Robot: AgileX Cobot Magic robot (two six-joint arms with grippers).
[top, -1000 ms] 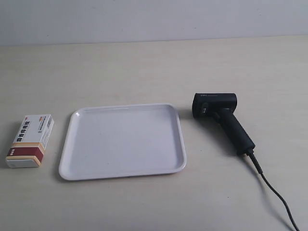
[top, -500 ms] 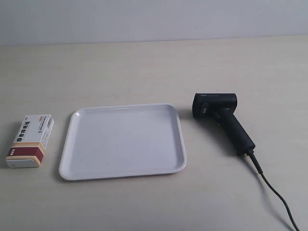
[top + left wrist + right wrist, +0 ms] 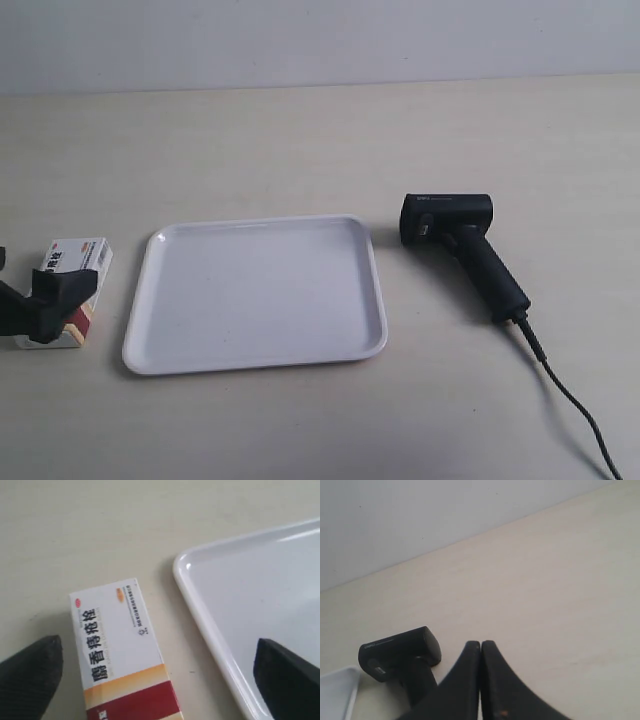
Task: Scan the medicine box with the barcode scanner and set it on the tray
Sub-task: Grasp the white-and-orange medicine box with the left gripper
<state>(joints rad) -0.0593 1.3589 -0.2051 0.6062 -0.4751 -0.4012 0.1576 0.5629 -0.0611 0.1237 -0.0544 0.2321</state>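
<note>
Reading my feeds line by line from the remote desk:
Box lettering: the medicine box (image 3: 121,656) shows a column of bold black Chinese characters in my left wrist view, with finer print beside it too small for me to read.
Box bands: an orange-yellow stripe, then a dark-red band toward the end nearest the camera; that end is cut off by the frame edge.
Box position: it lies flat on the table (image 3: 300,140), just beside the short edge of the tray (image 3: 257,294) at the exterior view's left, not touching the rim.
Left jaws: I see the left gripper (image 3: 150,672) spread wide, one dark finger (image 3: 30,675) on the table side of the box, the other over the tray, neither touching the box.
Exterior check: a dark jaw (image 3: 55,295) covers the box's lower half (image 3: 82,256) there, so the red band is mostly hidden.
Scanner: the barcode scanner (image 3: 462,250) lies on its side, well apart from the box, across the tray from it; small pale lettering on its head is too small to read.
Cable: the black cable (image 3: 570,400) runs off the picture's edge.
Right jaws: the right gripper (image 3: 480,652) is pressed together with nothing between, and it partly hides the scanner's handle (image 3: 400,655).
</note>
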